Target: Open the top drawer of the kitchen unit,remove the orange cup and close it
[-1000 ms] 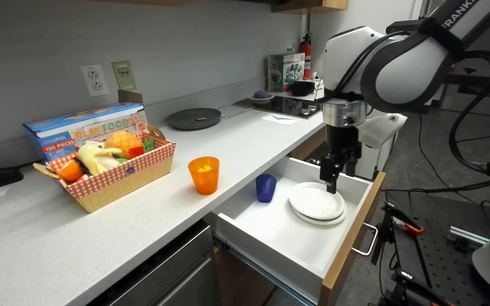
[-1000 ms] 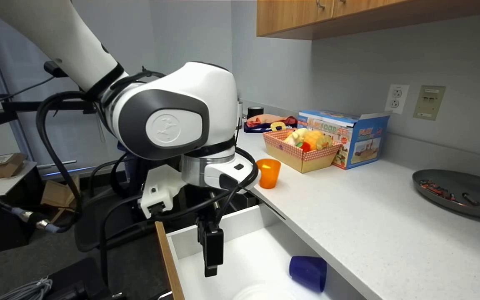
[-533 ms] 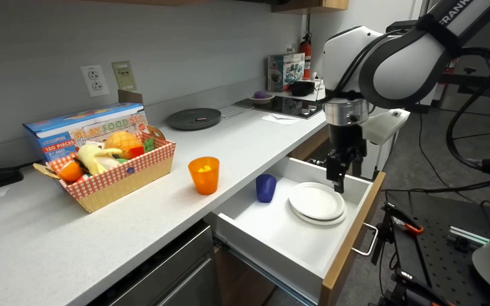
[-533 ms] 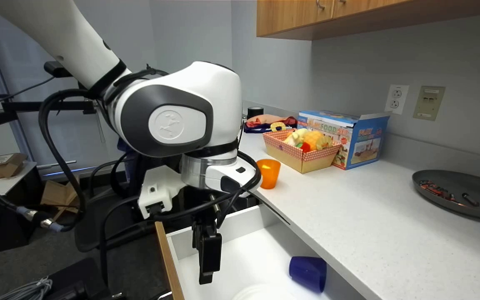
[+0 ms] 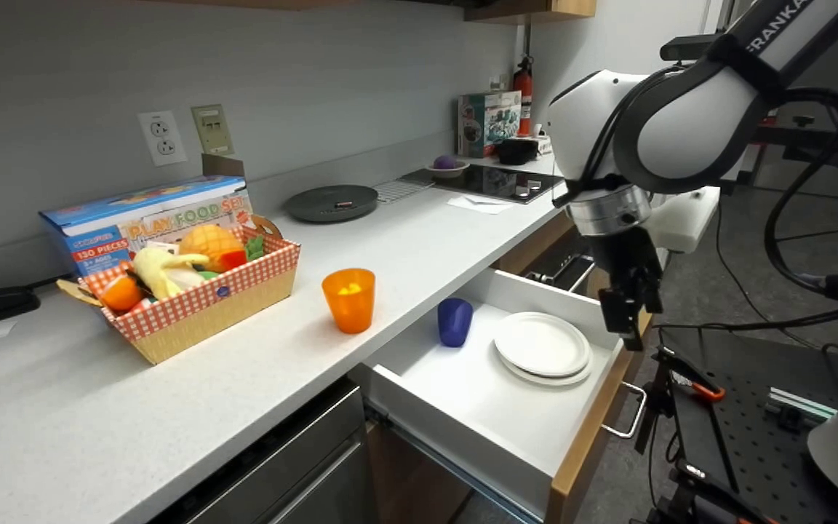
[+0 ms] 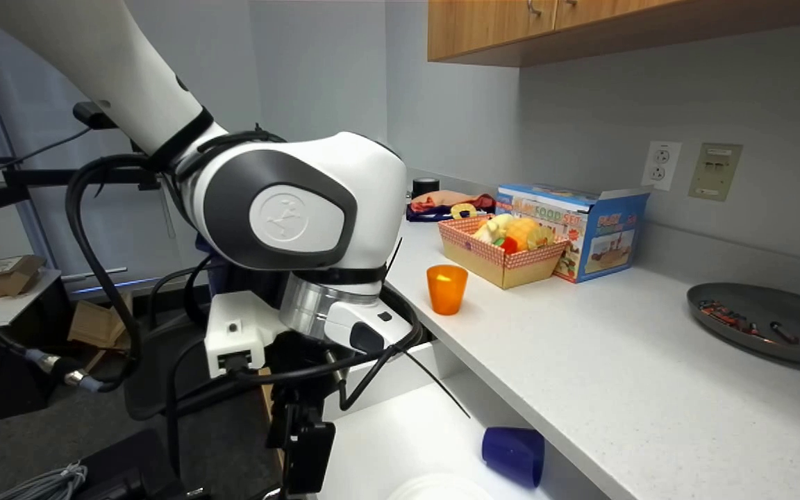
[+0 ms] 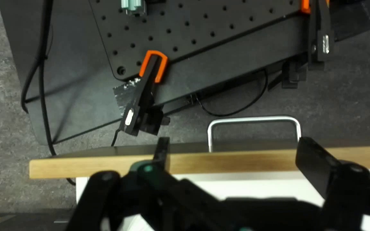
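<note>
The orange cup (image 5: 350, 302) is set upright on the worktop (image 5: 244, 386); the top drawer (image 5: 592, 429) is pulled out, its front (image 7: 236, 162) beneath the wide-spread, unladen gripper (image 7: 234, 146); closing is presumably in hand; an inward push seems called for next.

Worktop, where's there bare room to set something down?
Bare: between the orange cup and dark round dish; also between the basket and the worktop's front edge. Crowded: behind the basket, where the play food box stands close.
</note>
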Controlling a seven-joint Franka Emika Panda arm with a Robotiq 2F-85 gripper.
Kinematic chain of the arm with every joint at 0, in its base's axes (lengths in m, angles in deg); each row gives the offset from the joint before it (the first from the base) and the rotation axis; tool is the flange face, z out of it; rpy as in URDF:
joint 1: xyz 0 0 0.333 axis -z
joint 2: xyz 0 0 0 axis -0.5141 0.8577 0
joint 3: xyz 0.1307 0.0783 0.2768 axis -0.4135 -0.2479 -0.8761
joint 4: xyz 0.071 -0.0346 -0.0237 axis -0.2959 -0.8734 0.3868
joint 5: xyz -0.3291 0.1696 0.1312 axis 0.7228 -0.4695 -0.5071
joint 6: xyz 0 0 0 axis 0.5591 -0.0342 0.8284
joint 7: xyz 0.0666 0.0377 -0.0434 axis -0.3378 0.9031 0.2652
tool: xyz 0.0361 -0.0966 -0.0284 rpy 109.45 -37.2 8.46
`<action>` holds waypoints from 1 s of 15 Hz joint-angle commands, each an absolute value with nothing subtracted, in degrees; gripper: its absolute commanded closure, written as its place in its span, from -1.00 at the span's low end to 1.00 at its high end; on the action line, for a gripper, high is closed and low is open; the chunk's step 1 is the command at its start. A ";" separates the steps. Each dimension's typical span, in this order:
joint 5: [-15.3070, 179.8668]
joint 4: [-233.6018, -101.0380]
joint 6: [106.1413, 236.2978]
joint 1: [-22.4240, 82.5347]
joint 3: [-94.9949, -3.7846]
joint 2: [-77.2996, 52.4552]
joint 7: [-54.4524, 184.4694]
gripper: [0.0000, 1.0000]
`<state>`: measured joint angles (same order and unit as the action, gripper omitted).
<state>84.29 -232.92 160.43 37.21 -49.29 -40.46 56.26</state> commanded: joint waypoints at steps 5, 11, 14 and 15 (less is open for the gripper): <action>83.68 -233.04 158.30 36.57 -49.58 -33.15 59.31 -1.00; 80.84 -232.69 160.75 35.58 -49.73 -28.25 60.30 -1.00; 77.18 -232.38 164.49 35.33 -49.79 -26.73 62.13 -1.00; 75.99 -232.30 165.94 35.24 -49.87 -26.39 62.68 -1.00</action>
<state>79.57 -233.03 162.47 35.82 -49.75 -28.27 60.01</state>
